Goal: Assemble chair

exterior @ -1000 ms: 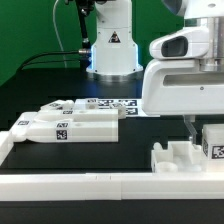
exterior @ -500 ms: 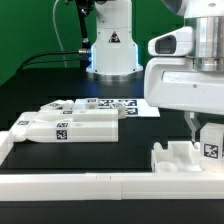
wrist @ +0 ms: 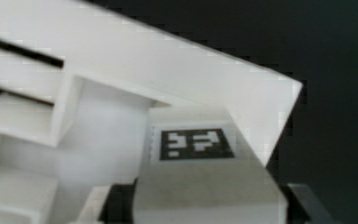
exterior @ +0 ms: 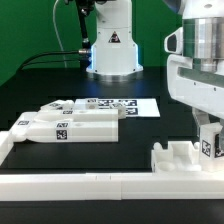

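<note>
My gripper (exterior: pixel 207 140) hangs at the exterior view's right, shut on a small white tagged block (exterior: pixel 211 148) of the chair. The block sits just above or against a larger white chair part with raised walls (exterior: pixel 172 156); I cannot tell whether they touch. In the wrist view the block (wrist: pixel 197 150) shows its square tag and fills the gap between the dark fingers (wrist: pixel 130 206) of the gripper (wrist: pixel 208 206). The ribbed white part (wrist: pixel 69 95) lies behind it. More chair parts, flat tagged slabs and bars (exterior: pixel 68 120), lie stacked at the exterior view's left.
The marker board (exterior: pixel 122 103) lies flat behind the loose parts. A long plain white rail (exterior: pixel 80 182) edges the table's front. The robot's base (exterior: pixel 112 48) stands at the back on the black table, in front of a green backdrop.
The jaws have narrowed onto the tagged block. The hand's white body has turned at the wrist, while the block stays about where it was.
</note>
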`<state>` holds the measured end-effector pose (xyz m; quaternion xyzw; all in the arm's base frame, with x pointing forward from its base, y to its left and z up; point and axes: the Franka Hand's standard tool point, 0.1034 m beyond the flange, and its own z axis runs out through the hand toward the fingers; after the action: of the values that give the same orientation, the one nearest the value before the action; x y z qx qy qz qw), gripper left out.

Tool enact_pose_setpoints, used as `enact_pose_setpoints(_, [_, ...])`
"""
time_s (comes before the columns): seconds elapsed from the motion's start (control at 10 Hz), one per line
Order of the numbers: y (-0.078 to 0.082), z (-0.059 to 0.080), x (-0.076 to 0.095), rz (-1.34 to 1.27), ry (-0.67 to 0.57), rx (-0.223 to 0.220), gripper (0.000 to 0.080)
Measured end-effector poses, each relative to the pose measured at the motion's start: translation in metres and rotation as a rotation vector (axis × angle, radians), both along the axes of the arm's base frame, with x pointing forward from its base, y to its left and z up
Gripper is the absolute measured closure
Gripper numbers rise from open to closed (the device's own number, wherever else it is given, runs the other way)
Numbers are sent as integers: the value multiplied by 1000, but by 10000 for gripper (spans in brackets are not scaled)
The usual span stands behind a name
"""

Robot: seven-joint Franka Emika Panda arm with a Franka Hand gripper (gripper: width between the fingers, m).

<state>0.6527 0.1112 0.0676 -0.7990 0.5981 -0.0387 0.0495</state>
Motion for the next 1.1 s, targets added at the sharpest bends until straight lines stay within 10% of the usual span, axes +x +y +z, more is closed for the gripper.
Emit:
enact_pose_setpoints(0.7, [-2, 0, 0, -530, 21, 101, 462])
enact_pose_setpoints(0.9, [-1, 3, 1, -452, 11, 95, 185])
enact_pose_setpoints(1.1, [-4, 23, 1, -418, -21, 109, 160])
